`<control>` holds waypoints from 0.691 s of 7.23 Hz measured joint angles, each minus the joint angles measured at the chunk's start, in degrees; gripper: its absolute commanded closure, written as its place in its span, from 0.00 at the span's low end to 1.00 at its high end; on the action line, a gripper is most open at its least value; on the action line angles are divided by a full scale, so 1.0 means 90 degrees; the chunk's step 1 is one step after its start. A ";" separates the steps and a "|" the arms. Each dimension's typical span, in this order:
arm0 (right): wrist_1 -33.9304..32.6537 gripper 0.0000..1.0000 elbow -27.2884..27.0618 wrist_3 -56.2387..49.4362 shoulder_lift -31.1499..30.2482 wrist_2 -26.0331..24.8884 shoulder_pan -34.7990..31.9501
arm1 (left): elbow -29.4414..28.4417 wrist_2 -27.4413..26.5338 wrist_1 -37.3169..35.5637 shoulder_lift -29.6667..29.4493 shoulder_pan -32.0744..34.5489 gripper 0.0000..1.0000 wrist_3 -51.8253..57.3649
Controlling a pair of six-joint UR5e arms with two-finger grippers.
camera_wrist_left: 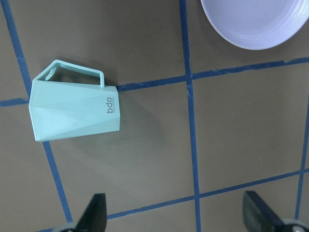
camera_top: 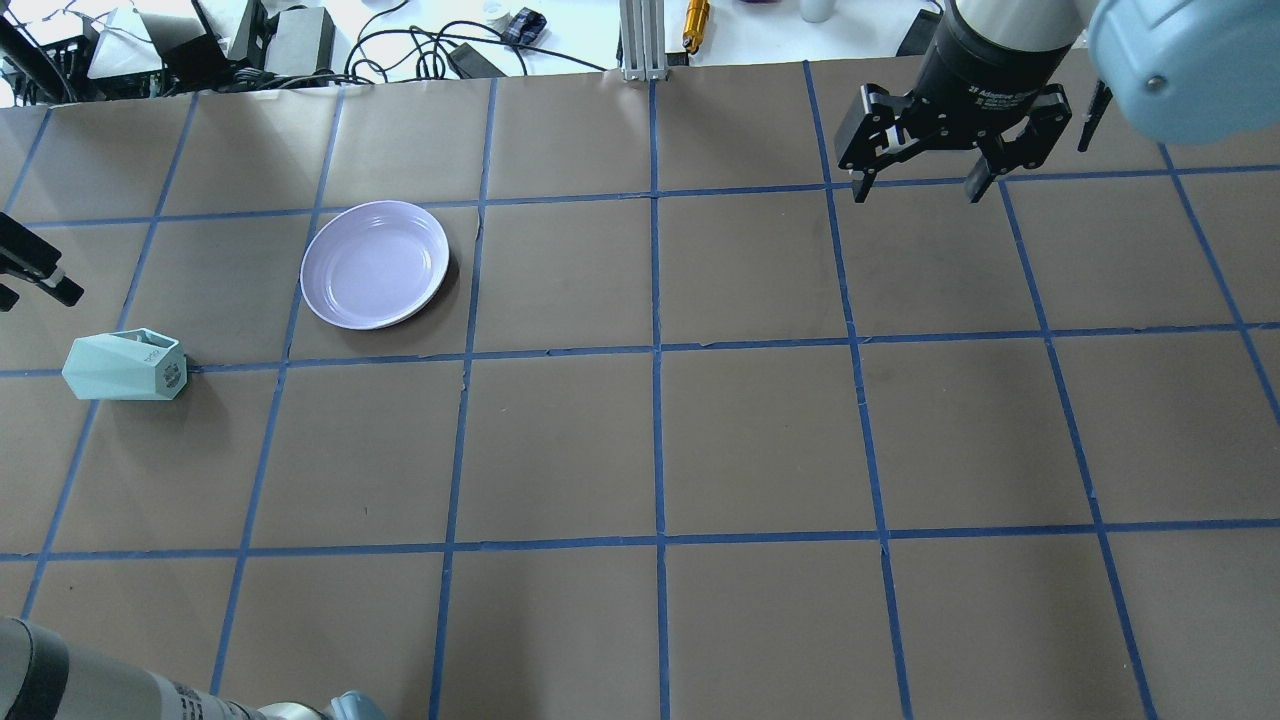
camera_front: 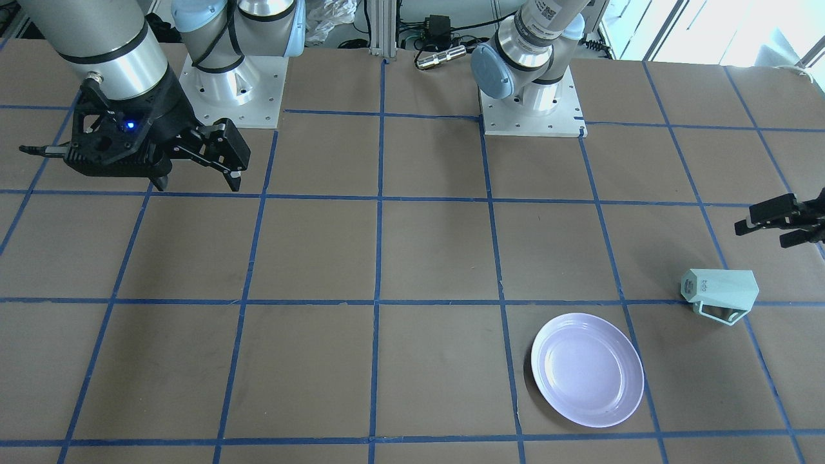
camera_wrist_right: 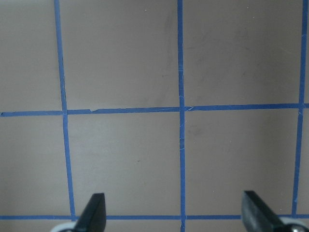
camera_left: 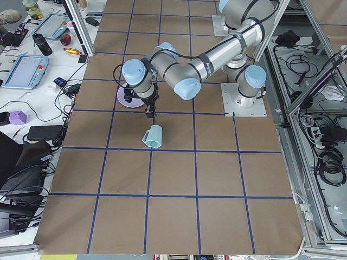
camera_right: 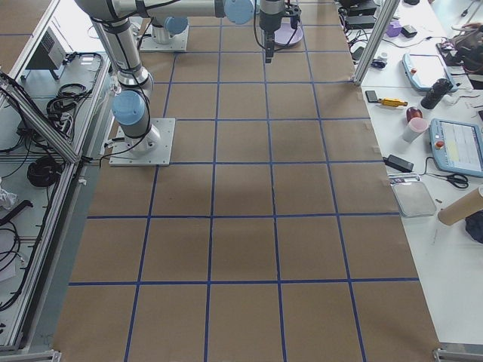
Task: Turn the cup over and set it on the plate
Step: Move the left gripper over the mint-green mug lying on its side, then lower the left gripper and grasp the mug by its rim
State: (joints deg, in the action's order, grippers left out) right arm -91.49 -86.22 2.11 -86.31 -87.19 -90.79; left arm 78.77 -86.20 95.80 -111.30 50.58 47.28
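The plate [camera_front: 586, 369] sits flat on the worktop [camera_front: 425, 258], rim up. The cup [camera_front: 720, 291] lies on its side near the plate, apart from it, with a strip of bare worktop and a blue tape line between their edges. The marked base of the cup faces the plate side; its mouth faces away.

The left claw [camera_wrist_left: 178, 215] hangs beyond the cup from the plate, fingers spread wide, touching nothing. The right claw [camera_top: 921, 190] hangs well apart from the plate, across the worktop, fingers spread wide above bare gridded surface.
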 measured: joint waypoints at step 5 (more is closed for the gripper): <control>0.0000 0.00 0.0000 0.0000 -0.0003 -0.0005 0.0000 | -0.0781 0.0882 0.0282 -0.1392 -0.0850 0.00 0.0940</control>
State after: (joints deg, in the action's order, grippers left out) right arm -91.50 -86.22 2.11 -86.33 -87.23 -90.79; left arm 71.74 -78.26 98.33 -123.83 42.93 55.73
